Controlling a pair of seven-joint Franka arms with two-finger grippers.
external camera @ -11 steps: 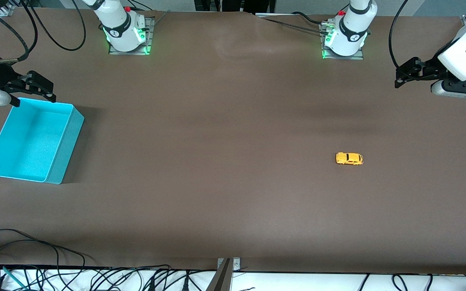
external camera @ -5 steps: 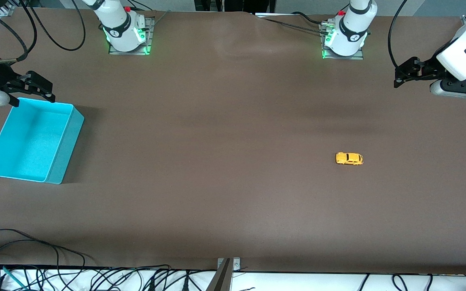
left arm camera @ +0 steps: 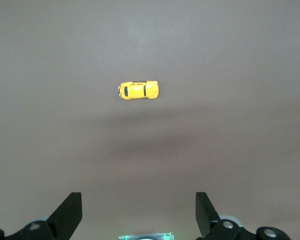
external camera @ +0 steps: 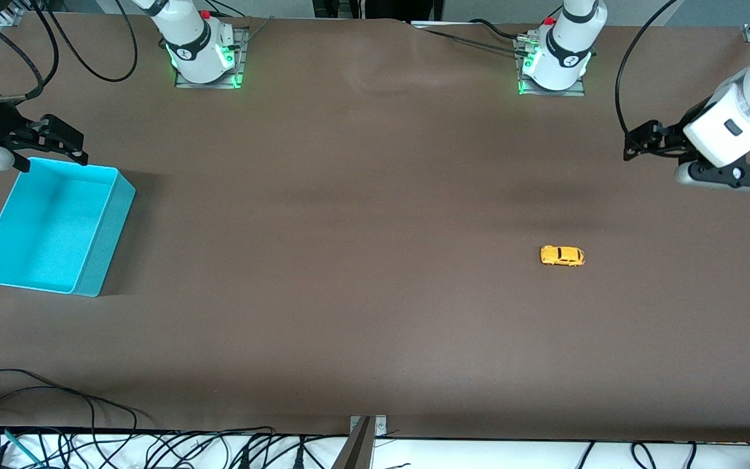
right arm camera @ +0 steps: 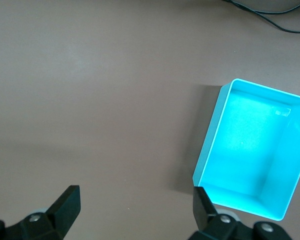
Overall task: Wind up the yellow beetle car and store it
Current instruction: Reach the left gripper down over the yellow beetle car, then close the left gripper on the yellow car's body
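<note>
The yellow beetle car stands on its wheels on the brown table, toward the left arm's end. It also shows in the left wrist view. My left gripper is open and empty, up in the air over bare table at that end, well apart from the car; its own view shows the jaws wide apart. The turquoise bin stands empty at the right arm's end. My right gripper is open and empty over the bin's rim nearest the bases. The bin also shows in the right wrist view, beside the gripper.
The two arm bases with green lights stand along the table's edge farthest from the front camera. Loose black cables and a metal bracket lie along the edge nearest it.
My left arm has swung in from the table's end toward the middle and lower, closer to the car. The car, the bin and my right arm have not moved.
</note>
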